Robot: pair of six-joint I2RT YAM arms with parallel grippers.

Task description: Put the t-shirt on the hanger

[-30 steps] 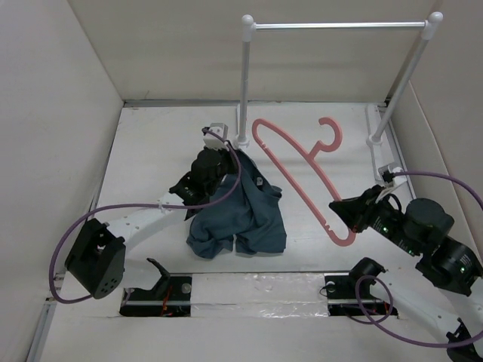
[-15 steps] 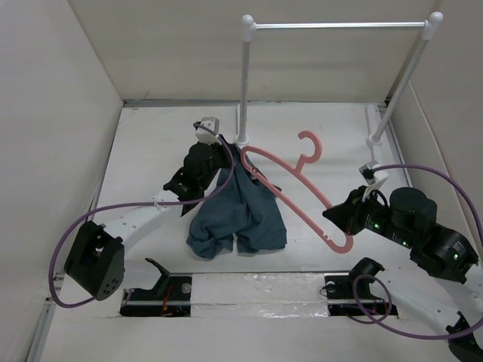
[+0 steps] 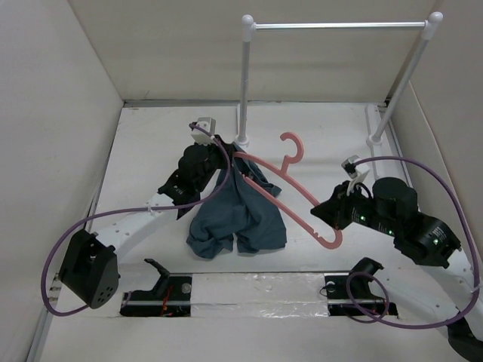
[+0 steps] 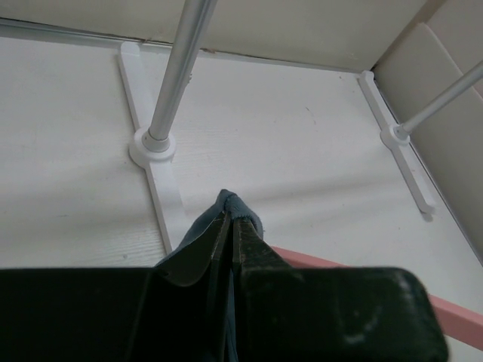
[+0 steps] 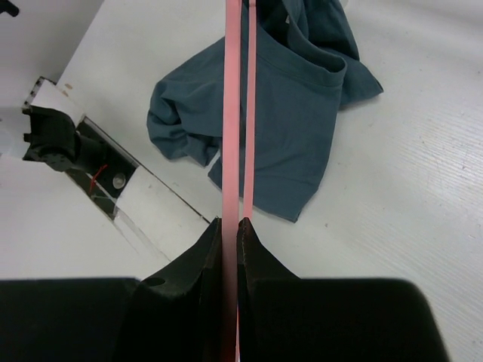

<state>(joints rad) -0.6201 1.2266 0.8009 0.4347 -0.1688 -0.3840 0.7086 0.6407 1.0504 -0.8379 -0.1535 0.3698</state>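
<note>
1. The left gripper [image 4: 230, 226] is being kept clenched on a small bunched fold of the dark teal t-shirt [image 3: 240, 211]. The cloth inside the jaws is being hidden by the black fingers.
2. The right gripper [image 5: 230, 228] is being kept clamped near one end of the salmon-pink hanger [image 3: 281, 188]. From the right wrist the hanger is being seen edge-on, with its hook cut off at the top.
3. The t-shirt is being held up by that fold, while the rest is being left crumpled on the white table [image 3: 151, 143].
4. The hanger is being held tilted, with its far tip at the lifted cloth. Whether the tip is inside the neck opening cannot be told.
5. The rack [image 3: 244, 83] is being seen just behind the left gripper, its silver bar [image 3: 336, 25] overhead. A purple cable [image 3: 136, 213] is being looped beside the left arm.
</note>
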